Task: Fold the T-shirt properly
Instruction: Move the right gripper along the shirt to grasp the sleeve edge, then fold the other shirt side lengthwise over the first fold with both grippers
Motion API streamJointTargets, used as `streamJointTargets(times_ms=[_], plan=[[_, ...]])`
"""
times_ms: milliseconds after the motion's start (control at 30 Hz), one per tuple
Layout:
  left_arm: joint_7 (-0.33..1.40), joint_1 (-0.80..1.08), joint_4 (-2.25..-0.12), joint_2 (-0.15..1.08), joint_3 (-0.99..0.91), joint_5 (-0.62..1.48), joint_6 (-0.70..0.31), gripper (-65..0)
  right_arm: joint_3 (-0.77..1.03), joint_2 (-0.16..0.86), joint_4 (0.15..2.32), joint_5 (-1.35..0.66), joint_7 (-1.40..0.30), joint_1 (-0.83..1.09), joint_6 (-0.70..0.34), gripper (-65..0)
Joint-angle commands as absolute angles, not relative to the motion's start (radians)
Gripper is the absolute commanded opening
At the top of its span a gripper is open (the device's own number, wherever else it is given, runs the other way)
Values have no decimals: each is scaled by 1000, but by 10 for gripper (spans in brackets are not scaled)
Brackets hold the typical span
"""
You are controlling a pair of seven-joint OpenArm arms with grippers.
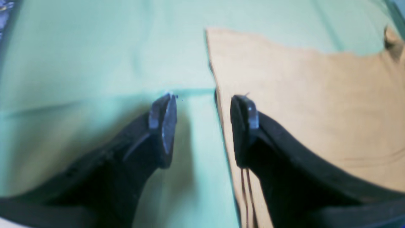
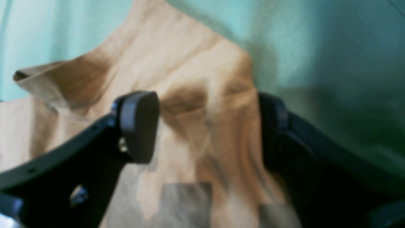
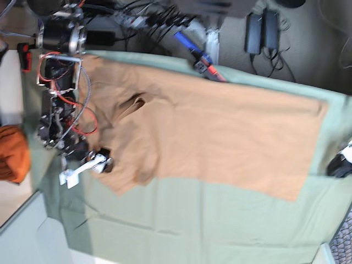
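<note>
The peach-tan T-shirt (image 3: 220, 132) lies spread flat on the pale green cloth (image 3: 192, 220). Its sleeve end is at the left and its hem at the right. My right gripper (image 3: 102, 164) is at the shirt's lower left sleeve. In the right wrist view it (image 2: 205, 126) stands open, wide, with rumpled sleeve cloth (image 2: 202, 104) between its fingers. My left gripper (image 1: 204, 126) is open and straddles a straight edge of the T-shirt (image 1: 300, 95), one finger over green cloth (image 1: 95, 63) and one over the shirt. In the base view only a bit of that arm (image 3: 338, 161) shows, at the right edge.
A darker orange cloth bundle (image 3: 12, 153) sits off the table at the left. Cables and power bricks (image 3: 261, 25) lie on the floor beyond the far edge. The right arm's base with red wiring (image 3: 60, 104) stands at the table's left end.
</note>
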State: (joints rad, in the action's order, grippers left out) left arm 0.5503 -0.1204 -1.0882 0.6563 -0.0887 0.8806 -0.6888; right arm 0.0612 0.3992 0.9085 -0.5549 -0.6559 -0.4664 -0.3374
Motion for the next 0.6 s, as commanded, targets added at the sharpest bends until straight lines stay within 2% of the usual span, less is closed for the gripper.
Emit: streamJointTargets(times_ms=[0, 267, 567], plan=[[515, -185, -1054, 663, -65, 872, -698, -332, 64, 413, 920, -557, -664, -489, -443, -205], [363, -471, -611, 527, 90, 713, -698, -332, 64, 413, 920, -557, -682, -485, -443, -205], [431, -507, -582, 479, 91, 752, -698, -332, 64, 413, 920, -557, -685, -484, -443, -205]])
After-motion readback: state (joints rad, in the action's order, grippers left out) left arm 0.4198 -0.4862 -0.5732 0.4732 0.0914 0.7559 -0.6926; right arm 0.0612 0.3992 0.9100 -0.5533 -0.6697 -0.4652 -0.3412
